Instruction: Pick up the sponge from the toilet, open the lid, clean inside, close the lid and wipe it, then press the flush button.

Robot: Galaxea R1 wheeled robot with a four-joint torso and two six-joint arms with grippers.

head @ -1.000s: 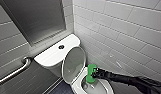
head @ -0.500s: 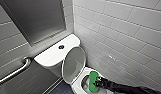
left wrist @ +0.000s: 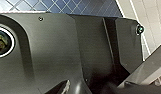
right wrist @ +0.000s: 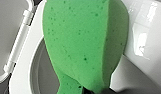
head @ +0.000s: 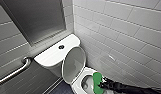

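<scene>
While pinched in the right end effector [head: 102, 86], porous green sponge [head: 97, 79] above glossy toilet [head: 78, 83], lid [head: 73, 63] upright.

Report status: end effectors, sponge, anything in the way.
Right end effector shut on sponge, over toilet rim. Lid up, leaning toward the tank. Tiled wall close beside the arm.

- No lettering, brand, number or sign is showing legibly anywhere.
- The toilet [head: 51, 56] is showing plain white surfaces with no readable mark.
- The sponge [right wrist: 83, 42] is showing bare green foam with no label.
</scene>
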